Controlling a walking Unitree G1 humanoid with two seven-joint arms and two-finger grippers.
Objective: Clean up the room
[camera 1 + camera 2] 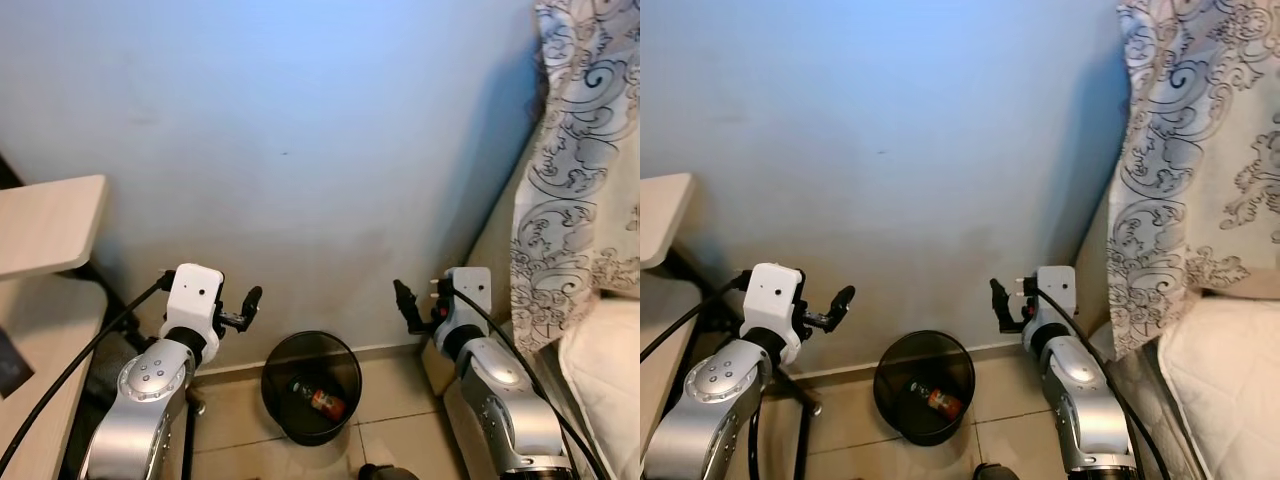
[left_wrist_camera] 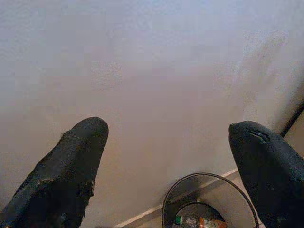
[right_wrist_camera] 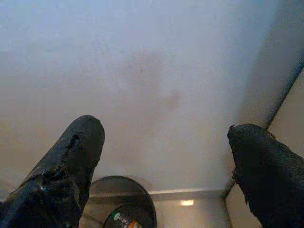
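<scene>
I hold the left gripper and right gripper wide open and empty. The bottle lies in the bin on the floor between them; it is probably light, rigid and slippery, so grasp mid-body.

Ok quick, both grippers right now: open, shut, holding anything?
Left gripper: open, empty, raised toward the wall to the left of the black bin.
Right gripper: open, empty, also raised, to the right of the bin.
</scene>
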